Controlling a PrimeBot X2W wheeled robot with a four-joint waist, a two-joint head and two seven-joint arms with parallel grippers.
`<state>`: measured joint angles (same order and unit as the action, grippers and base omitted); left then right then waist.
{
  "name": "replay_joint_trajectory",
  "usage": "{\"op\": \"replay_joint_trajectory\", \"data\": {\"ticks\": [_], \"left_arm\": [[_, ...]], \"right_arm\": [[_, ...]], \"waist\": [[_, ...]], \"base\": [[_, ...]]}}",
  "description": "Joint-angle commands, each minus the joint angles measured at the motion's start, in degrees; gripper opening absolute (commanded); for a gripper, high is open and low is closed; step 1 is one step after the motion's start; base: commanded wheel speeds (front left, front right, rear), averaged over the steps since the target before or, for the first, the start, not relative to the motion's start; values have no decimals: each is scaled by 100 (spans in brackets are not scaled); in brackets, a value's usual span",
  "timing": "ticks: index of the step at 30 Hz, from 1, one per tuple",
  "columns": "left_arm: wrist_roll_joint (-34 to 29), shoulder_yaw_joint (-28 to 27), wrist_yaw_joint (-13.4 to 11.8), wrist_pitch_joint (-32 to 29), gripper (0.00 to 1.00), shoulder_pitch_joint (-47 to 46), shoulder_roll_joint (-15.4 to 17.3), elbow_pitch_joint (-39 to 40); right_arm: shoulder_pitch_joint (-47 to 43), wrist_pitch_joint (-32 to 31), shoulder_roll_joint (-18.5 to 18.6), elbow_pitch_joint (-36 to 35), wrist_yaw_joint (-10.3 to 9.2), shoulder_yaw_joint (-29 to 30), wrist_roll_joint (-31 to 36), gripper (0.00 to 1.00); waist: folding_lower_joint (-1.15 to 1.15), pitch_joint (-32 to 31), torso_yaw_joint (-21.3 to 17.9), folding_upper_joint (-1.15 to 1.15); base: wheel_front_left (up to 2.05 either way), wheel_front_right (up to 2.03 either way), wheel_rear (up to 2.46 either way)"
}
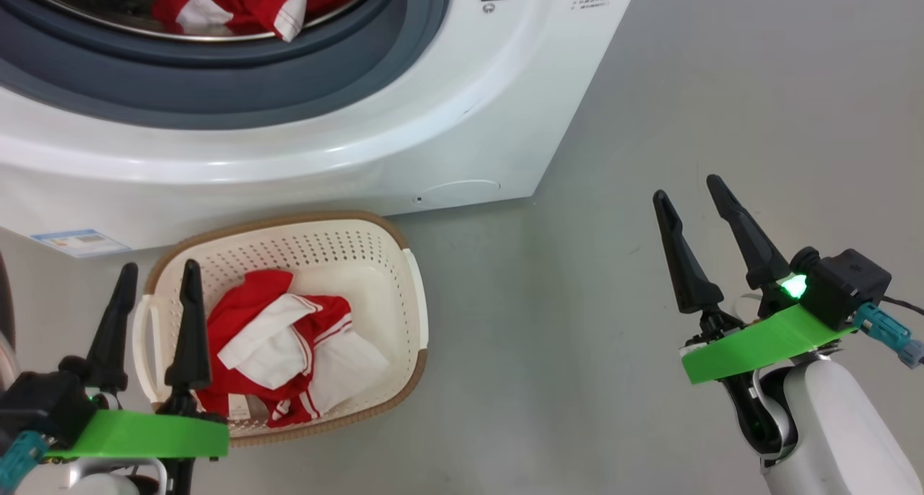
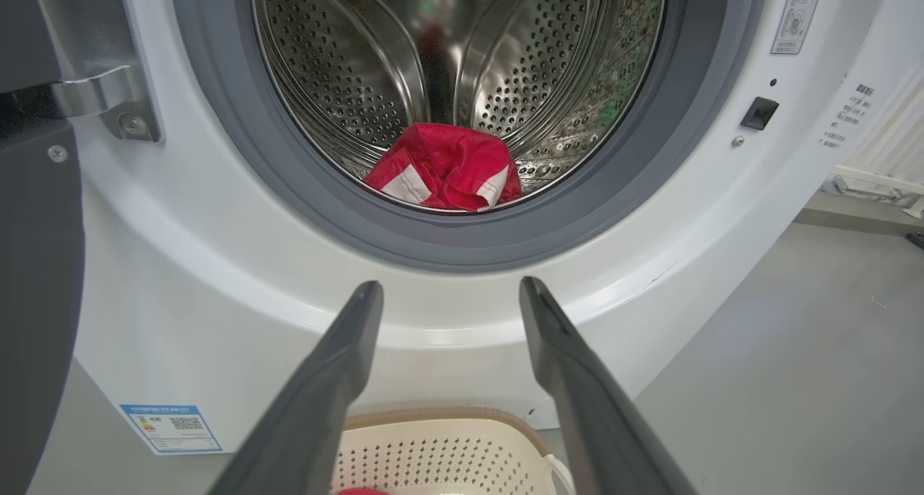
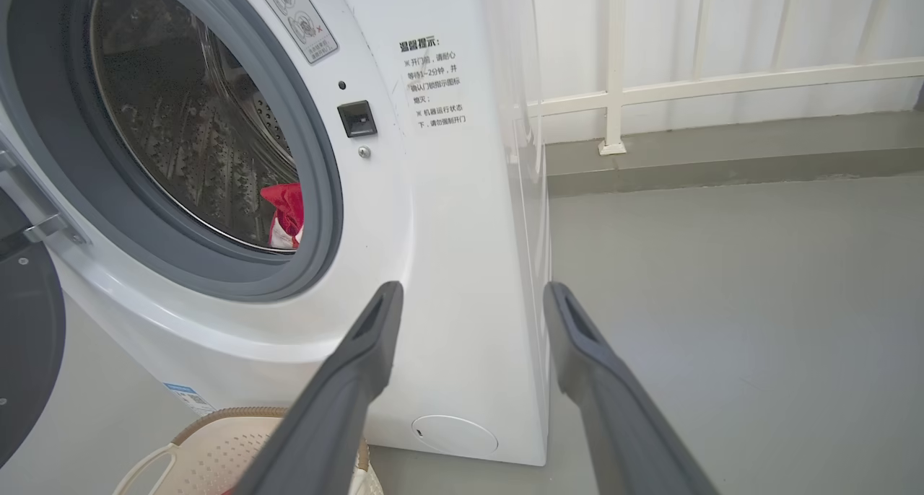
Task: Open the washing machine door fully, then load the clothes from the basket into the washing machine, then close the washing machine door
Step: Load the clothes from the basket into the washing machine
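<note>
Sizing up clothes (image 1: 289, 351) heaped in basket (image 1: 289, 224) just in front of washing machine (image 1: 433, 120), one garment (image 1: 231, 4) already inside. Soft, light, floppy: pinch raised fold mid-heap. Left tool (image 1: 160, 265), right tool (image 1: 686, 187) also in front, spread wide, empty.

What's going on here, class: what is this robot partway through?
A two-armed robot is loading laundry. The washing machine door stands open. One red garment lies in the drum; more red-and-white clothes lie in the basket on the floor. The left gripper, near the basket, and the right gripper are open and empty.
</note>
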<state>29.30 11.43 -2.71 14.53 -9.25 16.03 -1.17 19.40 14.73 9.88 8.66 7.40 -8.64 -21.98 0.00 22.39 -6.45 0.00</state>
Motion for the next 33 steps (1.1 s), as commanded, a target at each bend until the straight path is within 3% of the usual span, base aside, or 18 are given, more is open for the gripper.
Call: {"op": "replay_joint_trajectory", "data": {"ticks": [1, 33], "left_arm": [[-94, -247, 51, 47, 100, 46, 97, 178], [-294, -327, 46, 47, 100, 606, -289, 224]], "right_arm": [[-129, 27, 37, -123, 9, -103, -81, 100], [-541, 27, 189, 27, 9, -114, -264, 100]], "waist": [[0, -85, 19, 0], [0, -1118, 275, 0]], "base": [[0, 0, 0], [0, 0, 0]]}}
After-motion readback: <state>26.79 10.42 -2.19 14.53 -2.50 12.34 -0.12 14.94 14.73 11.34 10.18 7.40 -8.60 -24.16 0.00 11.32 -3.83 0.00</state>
